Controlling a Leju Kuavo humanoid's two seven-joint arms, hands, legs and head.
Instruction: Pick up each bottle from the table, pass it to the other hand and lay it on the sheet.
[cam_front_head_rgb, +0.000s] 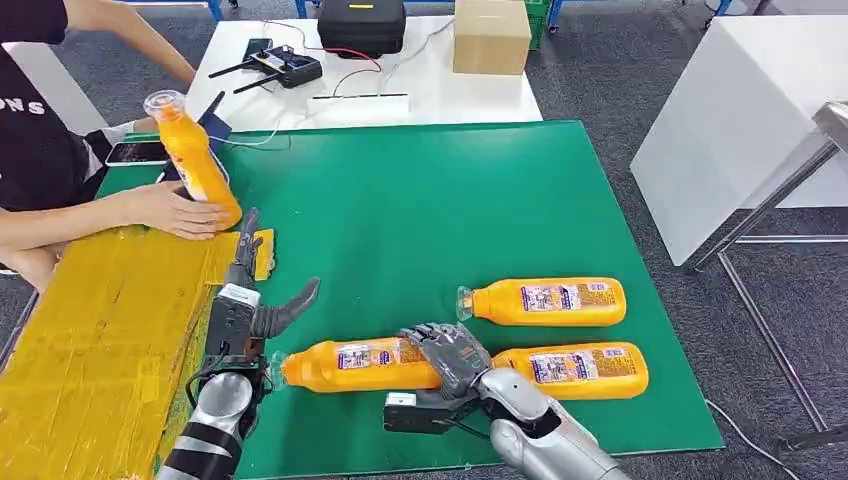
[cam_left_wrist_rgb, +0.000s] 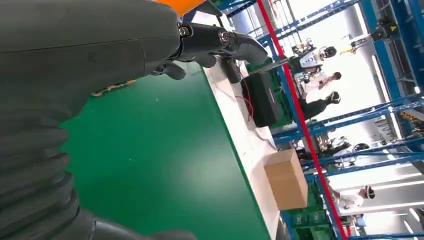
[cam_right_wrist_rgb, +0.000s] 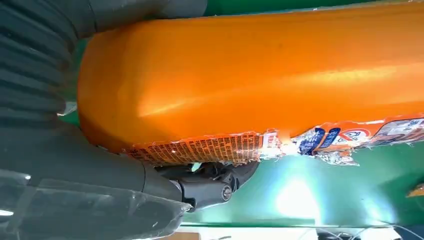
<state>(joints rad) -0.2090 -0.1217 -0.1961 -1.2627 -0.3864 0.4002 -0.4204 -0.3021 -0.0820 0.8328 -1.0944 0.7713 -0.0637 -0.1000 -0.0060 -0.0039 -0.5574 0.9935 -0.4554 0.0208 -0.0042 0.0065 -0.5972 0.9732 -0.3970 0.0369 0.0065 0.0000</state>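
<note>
Gripped by the right hand (cam_front_head_rgb: 452, 352) at six o'clock, one bottle (cam_front_head_rgb: 350, 365) was held just over the counter (cam_front_head_rgb: 450, 200). Its neck was pointed at nine o'clock toward the open, empty left hand (cam_front_head_rgb: 245, 300). A smooth body could be let slip during the handover.

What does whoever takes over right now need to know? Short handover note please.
Right hand: grips the base end of a lying orange bottle on the green table, neck pointing toward the left hand.
Left hand: open, holding nothing, at the edge of the yellow sheet.
Two more bottles lie on the green: one further back, one just right of the right hand.
A person's hand holds a fourth bottle upright at the sheet's far end.
Done: no bottle lies flat on the sheet yet.
Left: hand over the gripped bottle, lay it down, then likely the other two.
</note>
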